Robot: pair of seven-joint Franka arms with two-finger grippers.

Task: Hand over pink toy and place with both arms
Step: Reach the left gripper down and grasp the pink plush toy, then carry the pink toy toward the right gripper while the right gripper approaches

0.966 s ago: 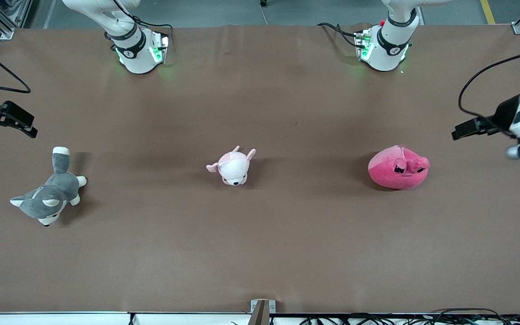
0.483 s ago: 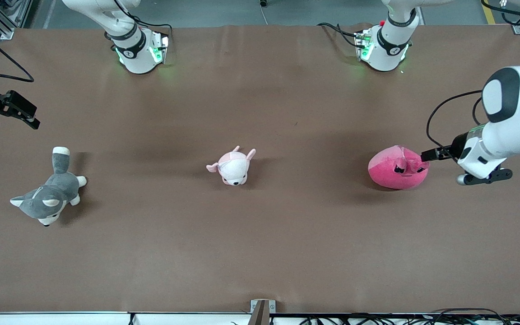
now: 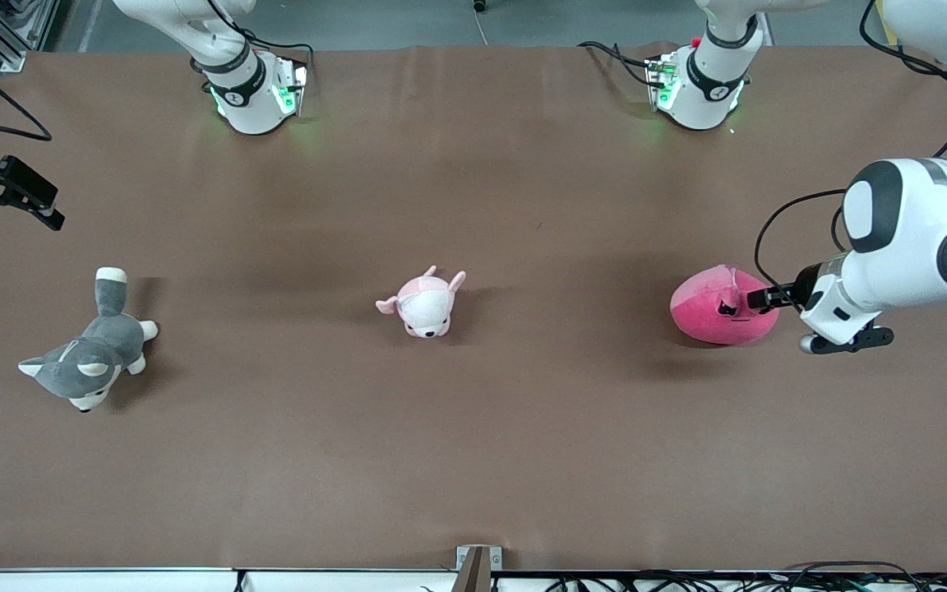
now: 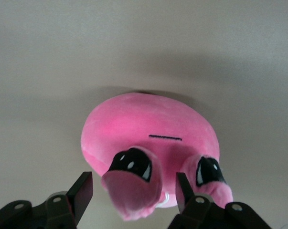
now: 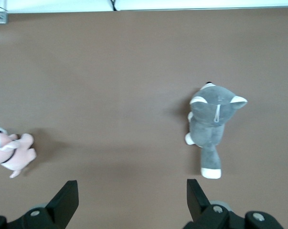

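- The pink toy [image 3: 720, 306] lies on the brown bench [image 3: 473, 460] at the right of the front view, about mid-height, toward the left arm's end; its face with the black eyes looks toward the front camera and its round body spreads slightly wider than deep.
- The left pincer [image 3: 757, 298] is down at the toy's end nearest the right edge of the front view, reaching down from above. In the left wrist view its two fingers [image 4: 84, 191] stand apart on either side of one protruding pink lobe beside an eye, with a visible gap on each side, so they straddle it without yet pinching; nothing is held.
- The relation that matters: the toy sits directly ahead of the left pincer, the lobe between the fingers, the bulk of the body just past the fingertips. Closing here would probably catch only that soft lobe, so a grip may be shallow and the plush could sag when lifted.
- The left arm [image 3: 909, 238] is plainly the nearer one, hence the one to pick up.
- The right pincer [image 3: 17, 197] hangs at the upper left edge of the front view, well apart from the toy, fingers spread wide and empty; that arm waits.
- Between them lie a pale pink-and-white plush animal [image 3: 424, 302] at mid-frame and a grey-and-white husky plush [image 3: 89, 352] at lower left.
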